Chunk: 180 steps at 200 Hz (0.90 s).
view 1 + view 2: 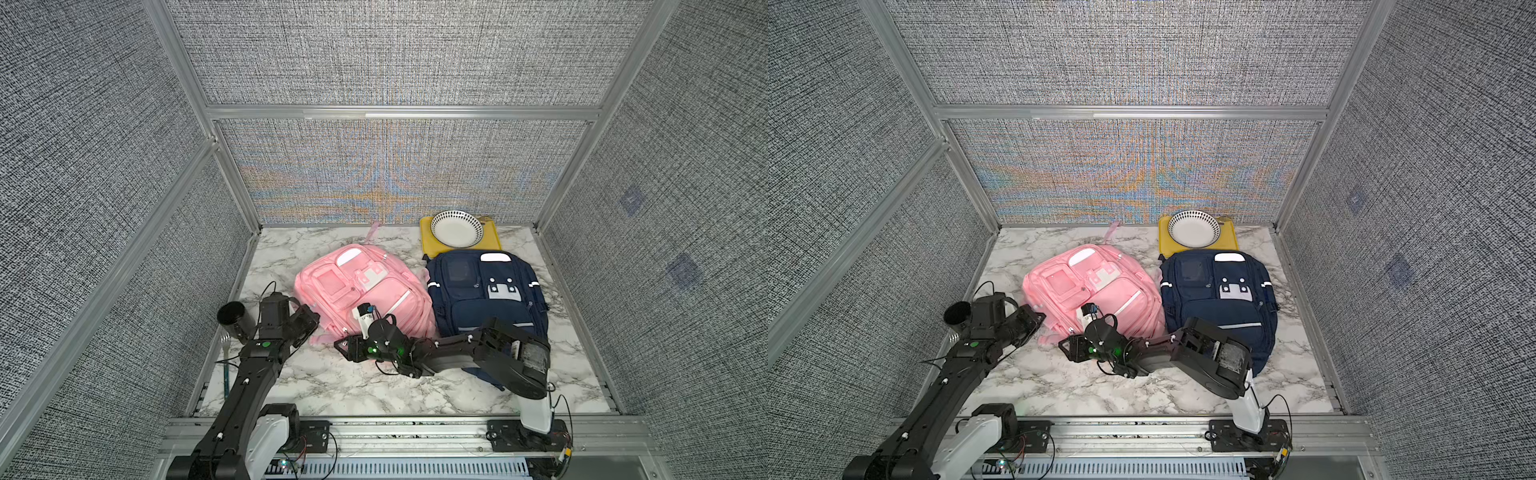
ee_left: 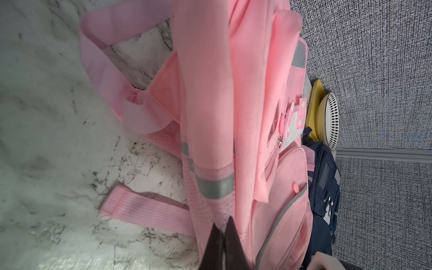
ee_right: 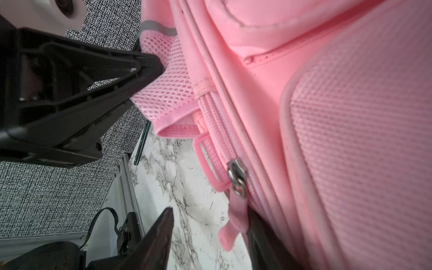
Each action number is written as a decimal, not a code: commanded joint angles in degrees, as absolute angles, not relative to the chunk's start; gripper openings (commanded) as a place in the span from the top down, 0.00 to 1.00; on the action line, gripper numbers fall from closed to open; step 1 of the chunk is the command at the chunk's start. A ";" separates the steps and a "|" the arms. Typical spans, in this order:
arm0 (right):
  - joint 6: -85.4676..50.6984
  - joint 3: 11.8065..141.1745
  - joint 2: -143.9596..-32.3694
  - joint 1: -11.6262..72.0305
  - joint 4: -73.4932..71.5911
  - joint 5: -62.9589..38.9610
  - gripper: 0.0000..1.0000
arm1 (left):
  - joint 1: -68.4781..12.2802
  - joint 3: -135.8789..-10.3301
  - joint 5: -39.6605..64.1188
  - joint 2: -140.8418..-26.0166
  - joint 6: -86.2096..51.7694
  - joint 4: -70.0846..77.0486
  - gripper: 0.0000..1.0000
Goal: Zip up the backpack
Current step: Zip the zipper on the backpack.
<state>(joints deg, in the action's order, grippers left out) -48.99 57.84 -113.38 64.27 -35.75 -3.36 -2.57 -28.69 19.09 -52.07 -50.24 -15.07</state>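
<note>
A pink backpack [image 1: 361,286] [image 1: 1092,286] lies flat on the marble table, near its middle. My left gripper [image 2: 221,230] is shut on the mesh side pocket [image 3: 168,93] at the bag's near left corner. The right wrist view shows its fingers [image 3: 149,67] pinching that mesh. My right gripper [image 3: 210,212] stands open along the bag's near edge [image 1: 341,341]. The metal zipper slider [image 3: 237,175] sits just ahead of it. Its pink pull tab [image 3: 230,226] hangs between the jaws, against one finger and not pinched.
A navy backpack [image 1: 486,291] lies right of the pink one, partly under my right arm. Behind it, a yellow tray [image 1: 428,245] holds a white bowl [image 1: 456,228]. A black cup [image 1: 232,318] and a fork [image 1: 225,347] lie at the left edge.
</note>
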 commanded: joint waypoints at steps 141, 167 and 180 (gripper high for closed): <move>-45.97 57.33 -113.69 62.58 -33.41 0.46 0.83 | -2.55 -27.81 20.28 -54.74 -49.48 -13.01 1.00; -45.79 57.60 -113.83 62.40 -32.94 0.00 0.91 | -2.56 -27.71 20.12 -55.18 -49.48 -12.70 1.00; -45.46 58.16 -113.89 62.41 -31.75 -0.30 0.93 | -2.56 -27.71 19.69 -55.37 -49.48 -12.74 1.00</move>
